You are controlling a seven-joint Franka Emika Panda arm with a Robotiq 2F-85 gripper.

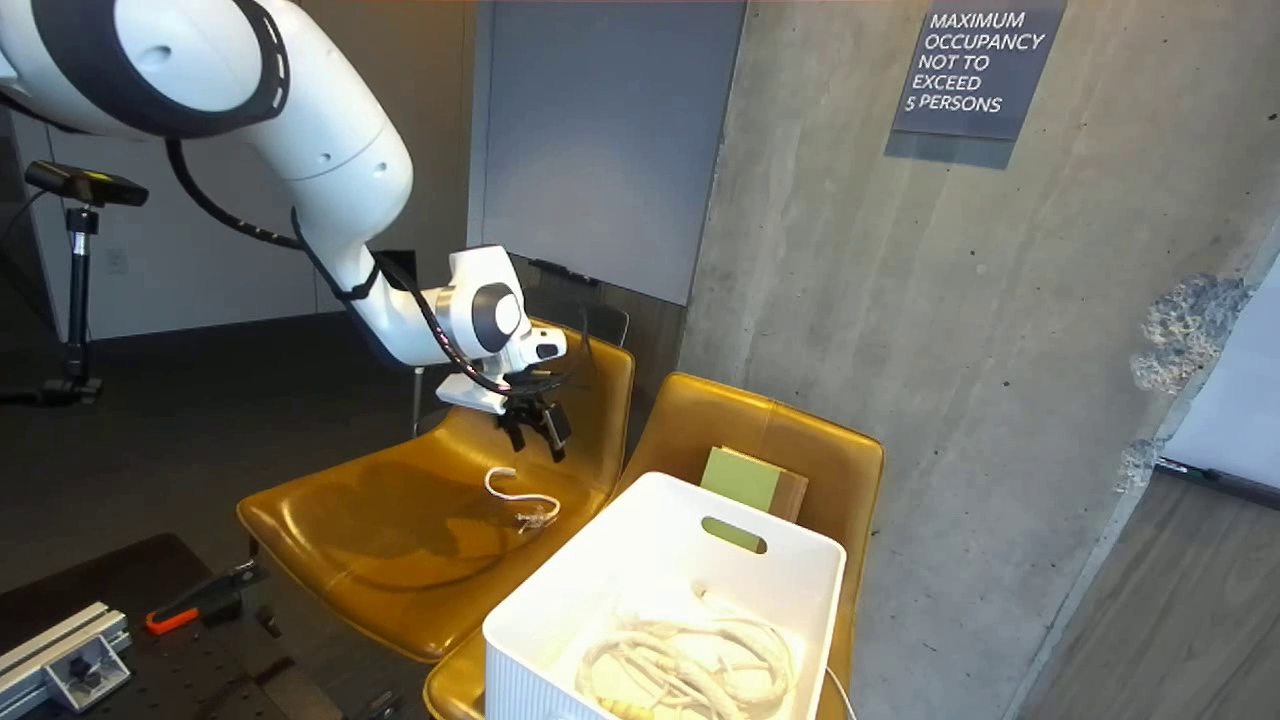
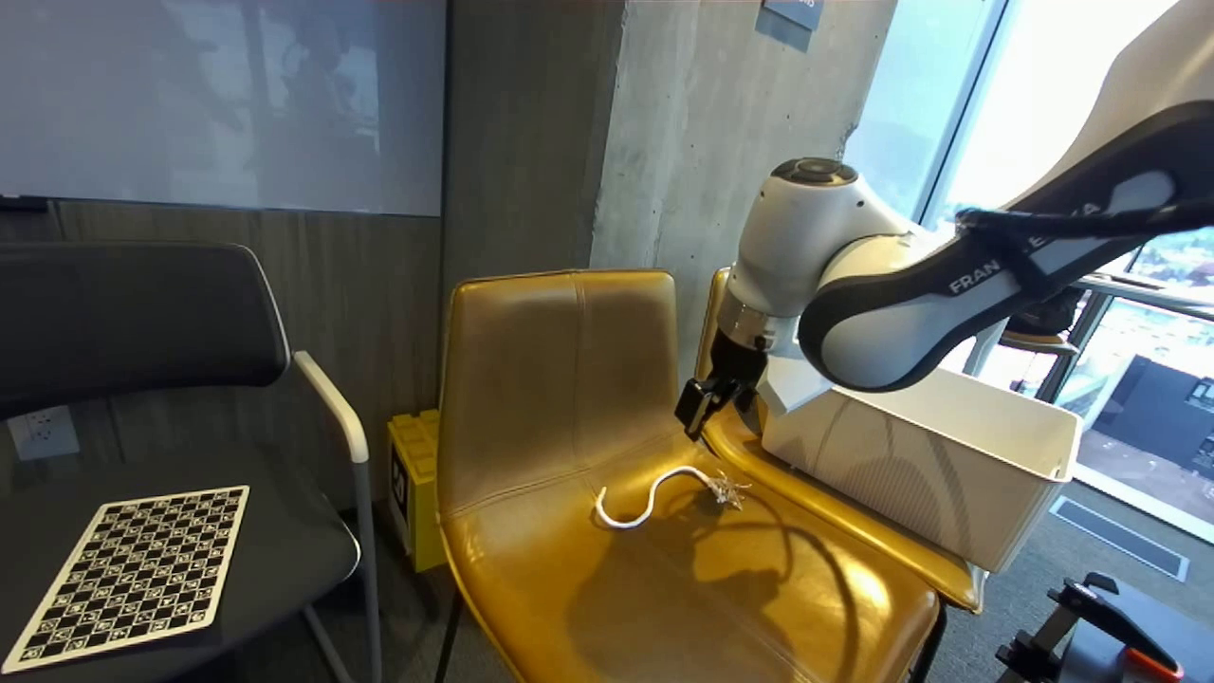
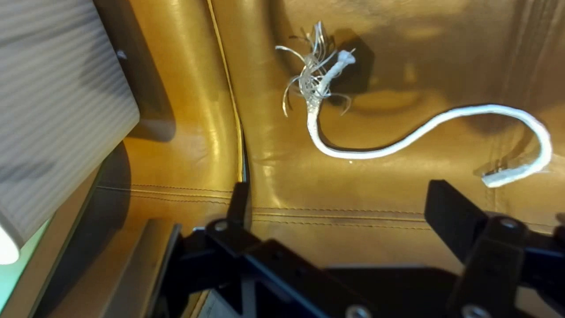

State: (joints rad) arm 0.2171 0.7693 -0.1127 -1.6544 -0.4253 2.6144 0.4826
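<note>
White cord (image 3: 375, 153) lies S-curved, one end frayed.

The white-and-black Franka Panda arm (image 1: 340, 140) slants down in an exterior view, its wrist (image 2: 792, 237) bent so that the black Robotiq tool (image 3: 339, 190) points downward, its two fingers (image 3: 450, 216) spread wide apart.
</note>
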